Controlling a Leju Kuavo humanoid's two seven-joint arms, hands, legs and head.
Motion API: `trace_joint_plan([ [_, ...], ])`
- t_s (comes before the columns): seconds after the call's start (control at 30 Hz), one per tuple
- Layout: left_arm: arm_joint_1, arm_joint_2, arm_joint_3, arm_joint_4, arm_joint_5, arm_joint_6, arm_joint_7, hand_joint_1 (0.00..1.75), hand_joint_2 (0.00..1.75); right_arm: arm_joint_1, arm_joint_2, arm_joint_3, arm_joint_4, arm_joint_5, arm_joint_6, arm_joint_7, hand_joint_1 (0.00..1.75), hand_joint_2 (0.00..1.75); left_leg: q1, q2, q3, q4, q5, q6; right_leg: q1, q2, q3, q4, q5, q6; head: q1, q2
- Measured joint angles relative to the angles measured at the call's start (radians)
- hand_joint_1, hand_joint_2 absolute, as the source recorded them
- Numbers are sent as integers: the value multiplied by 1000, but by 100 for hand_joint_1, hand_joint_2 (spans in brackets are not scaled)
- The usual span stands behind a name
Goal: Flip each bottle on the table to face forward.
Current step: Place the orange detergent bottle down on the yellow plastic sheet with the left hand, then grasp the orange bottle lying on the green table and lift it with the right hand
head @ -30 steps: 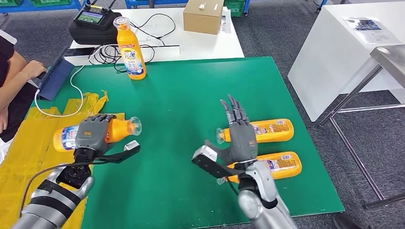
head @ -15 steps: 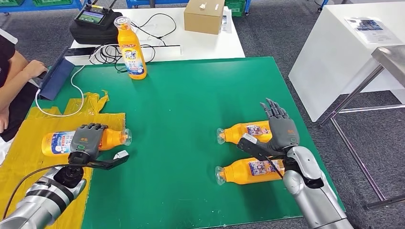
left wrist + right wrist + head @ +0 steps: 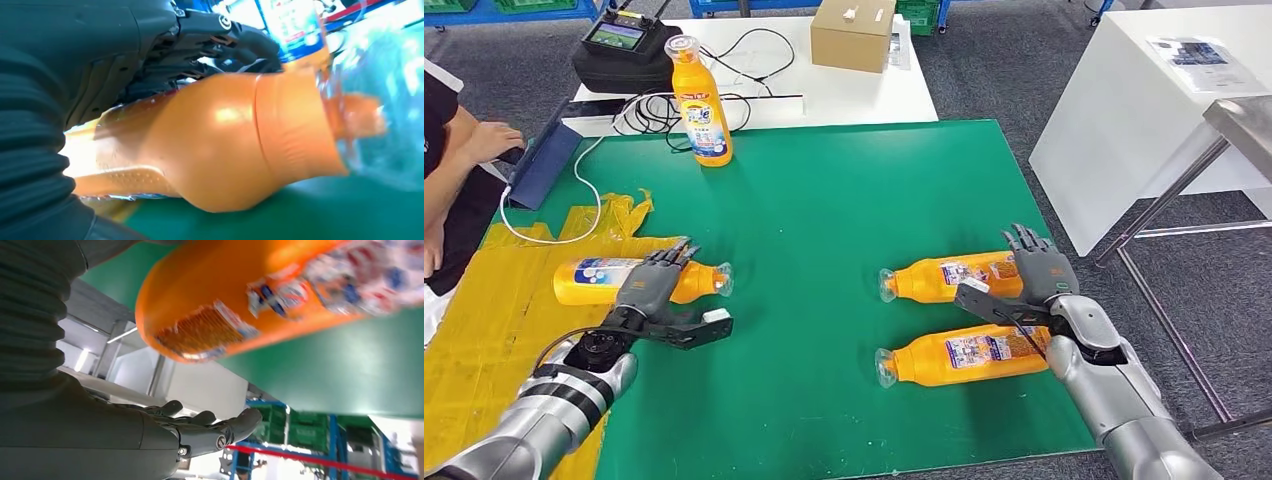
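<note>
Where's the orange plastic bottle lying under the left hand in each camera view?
Head view: orange plastic bottle lies left, on the yellow sheet's edge, under the left hand.
Left wrist view: bottle's shoulder centre.
Right wrist view: cannot tell.
Shared landmark: green mat.

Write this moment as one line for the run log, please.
left hand: rests on lying bottle at mat edge | right hand: open beside two lying bottles | upright bottle: standing at back
</note>
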Motion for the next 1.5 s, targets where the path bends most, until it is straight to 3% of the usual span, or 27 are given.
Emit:
trace_joint_plan([
  [0.33,64,-66,43,-211,267,-65,-171,0,175,-57,48,32,174,53,-104,-65,0,175,0,0,-1,0,0,0,0,0,-1,0,0,0,0,0],
  [0.57,111,-77,39,-372,398,-111,-248,0,175,-97,63,54,260,-10,-14,-211,0,175,0,1,-1,0,0,0,0,0,-1,0,0,0,0,0],
  [0.77,120,-78,36,-408,421,-116,-259,0,175,-109,63,61,281,-18,-7,-231,0,175,0,1,-1,0,0,0,0,0,-1,0,0,0,0,0],
  [0.8,128,-78,33,-433,444,-121,-269,0,175,-119,63,70,296,-17,-5,-235,13,175,0,1,0,0,0,0,0,0,0,0,0,0,0,0],
  [0.83,138,-78,29,-463,475,-129,-284,0,175,-129,63,81,313,-18,-2,-241,46,175,0,1,1,0,0,0,0,0,0,0,0,0,0,0],
  [0.9,161,-76,23,-525,555,-149,-321,0,175,-152,62,103,347,-22,17,-253,130,175,0,2,2,0,0,0,0,1,1,0,0,0,0,0],
  [0.93,170,-74,20,-551,595,-159,-338,0,175,-159,59,111,358,-29,32,-257,161,175,0,2,3,0,0,0,0,1,2,0,0,0,0,0],
  [0.97,180,-71,18,-579,637,-166,-353,0,175,-166,55,118,368,-38,46,-262,171,175,0,2,3,0,0,0,0,1,2,0,0,0,0,0],
  [1.1,229,-48,23,-707,761,-182,-381,0,175,-178,35,136,395,-62,33,-233,175,175,0,0,4,0,-1,0,0,0,4,0,0,0,0,0],
  [1.27,303,-30,55,-841,797,-189,-380,0,175,-174,37,148,399,-41,-44,-129,174,175,0,0,4,0,-1,0,0,0,4,0,-1,0,0,0],
  [1.5,358,-28,79,-927,802,-208,-363,0,175,-168,57,171,368,83,-142,42,175,175,0,0,3,0,0,0,0,0,4,0,-1,0,0,0],
])
